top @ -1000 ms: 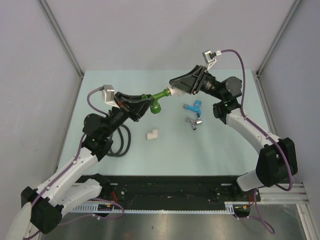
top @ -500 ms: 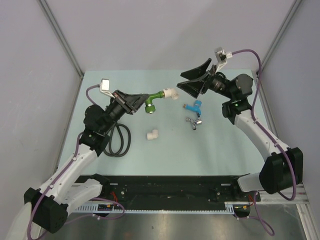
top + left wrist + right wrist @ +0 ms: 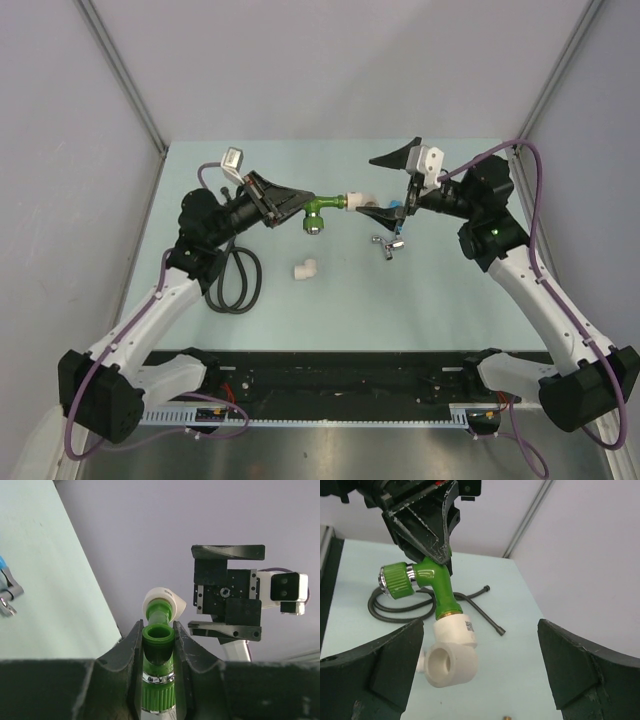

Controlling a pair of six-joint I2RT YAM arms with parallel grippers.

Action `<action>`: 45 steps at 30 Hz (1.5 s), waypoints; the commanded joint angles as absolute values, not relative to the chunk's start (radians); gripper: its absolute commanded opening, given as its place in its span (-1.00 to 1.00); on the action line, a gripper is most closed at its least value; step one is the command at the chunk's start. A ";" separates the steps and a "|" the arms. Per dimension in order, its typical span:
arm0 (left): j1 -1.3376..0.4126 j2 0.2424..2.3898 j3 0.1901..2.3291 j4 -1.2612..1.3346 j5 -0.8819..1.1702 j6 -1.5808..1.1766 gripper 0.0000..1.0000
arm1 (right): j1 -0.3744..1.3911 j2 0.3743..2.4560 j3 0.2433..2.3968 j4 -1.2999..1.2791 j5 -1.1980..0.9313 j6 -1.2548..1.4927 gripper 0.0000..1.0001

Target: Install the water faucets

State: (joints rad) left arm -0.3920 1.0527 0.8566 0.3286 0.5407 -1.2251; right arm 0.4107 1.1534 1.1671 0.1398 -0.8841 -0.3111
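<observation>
A bright green water faucet point(image 3: 322, 208) point(image 3: 159, 639) point(image 3: 433, 581) is held above the table, pinched between the fingers of my left gripper point(image 3: 298, 203) point(image 3: 159, 647), which is shut on its body. A white elbow fitting point(image 3: 358, 202) point(image 3: 165, 601) point(image 3: 451, 652) sits on the faucet's threaded end. My right gripper point(image 3: 390, 186) point(image 3: 480, 675) stands wide open just beyond the elbow, one finger on each side, touching nothing. The blue-handled chrome faucet point(image 3: 390, 236) point(image 3: 5, 587) lies on the table under the right gripper, partly hidden.
A second white elbow fitting point(image 3: 306, 268) lies loose mid-table. A coiled black hose point(image 3: 236, 283) point(image 3: 470, 601) rests under the left arm. Grey walls close the table at the left, back and right.
My right gripper let go of the white elbow, opened wide and swung round to face it. The left arm turned the green faucet, with the elbow on it, roughly in place.
</observation>
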 commanded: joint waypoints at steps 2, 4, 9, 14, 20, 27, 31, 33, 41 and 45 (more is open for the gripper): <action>-0.383 1.080 0.913 0.439 0.652 -1.359 -1.00 | 0.410 1.132 1.190 0.003 -0.925 -0.540 0.98; -0.383 1.083 0.919 0.433 0.650 -1.365 -1.00 | 0.413 1.132 1.189 -0.029 -0.931 -0.554 0.97; -0.382 1.095 0.930 0.420 0.649 -1.379 -1.00 | 0.431 1.137 1.189 -0.069 -0.946 -0.587 0.92; -0.382 1.108 0.942 0.426 0.661 -1.390 -1.00 | 0.460 1.158 1.189 -0.097 -0.925 -0.610 0.86; -0.383 1.111 0.948 0.423 0.672 -1.396 -0.99 | 0.486 1.173 1.187 -0.069 -0.923 -0.607 0.68; -0.382 1.104 0.956 0.419 0.680 -1.384 -1.00 | 0.502 1.192 1.187 -0.018 -0.956 -0.555 0.02; -0.383 1.106 0.956 0.425 0.683 -1.361 -1.00 | 0.511 1.203 1.189 0.020 -0.979 -0.499 -0.38; -0.383 1.108 0.962 0.429 0.686 -1.322 -1.00 | 0.512 1.206 1.187 0.046 -0.992 -0.444 -0.63; -0.383 1.095 0.957 0.515 0.718 -1.002 -1.00 | 0.514 1.241 1.187 0.240 -1.072 -0.106 -1.00; -0.393 1.057 0.914 0.569 0.730 -0.793 -1.00 | 0.514 1.264 1.187 0.362 -1.075 0.133 -1.00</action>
